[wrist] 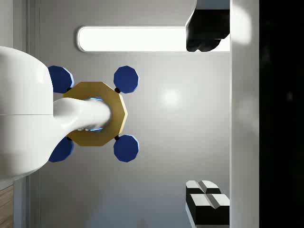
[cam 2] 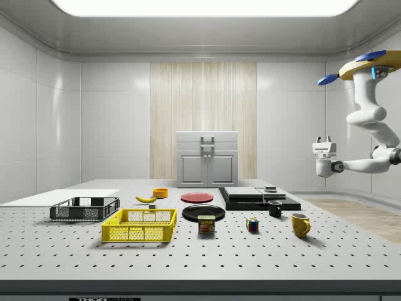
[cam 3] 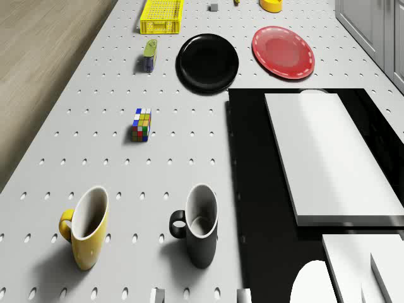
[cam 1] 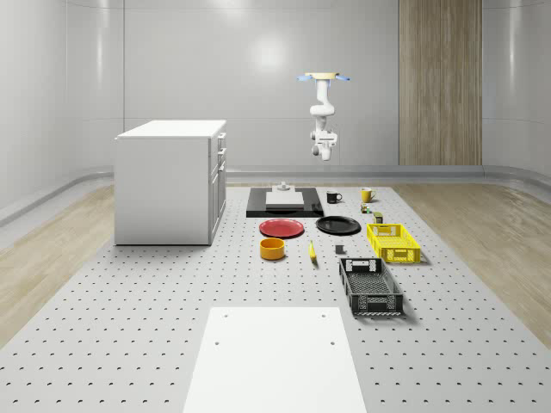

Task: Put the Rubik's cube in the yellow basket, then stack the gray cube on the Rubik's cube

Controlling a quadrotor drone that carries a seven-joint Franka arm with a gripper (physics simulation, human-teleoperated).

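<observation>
The Rubik's cube (cam 3: 141, 124) sits on the perforated desk (cam 1: 129, 327) well apart from the yellow basket (cam 1: 393, 242), with a small can (cam 3: 149, 55) between them; nearer the cube on its other side stand a yellow mug (cam 3: 86, 228) and a black mug (cam 3: 198, 225). The basket looks empty, so I judge nothing of the task is done: the cube has to be picked up and set in it, and the gray cube (cam 1: 339, 249), lying just beside the basket toward a black crate (cam 1: 370, 286), must then go on top. The drone (cam 1: 324, 77) hovers high above the far end of the desk, beyond the mugs from the cube, its arm hanging with the tool (cam 2: 324, 141) turned upward, well clear of everything; whether its fingers are wide or narrow I cannot tell. The desk also carries a black plate (cam 3: 207, 61), a red plate (cam 3: 283, 52) and a white cabinet (cam 1: 170, 181), in a grey-walled room with a wood panel (cam 1: 439, 82).
</observation>
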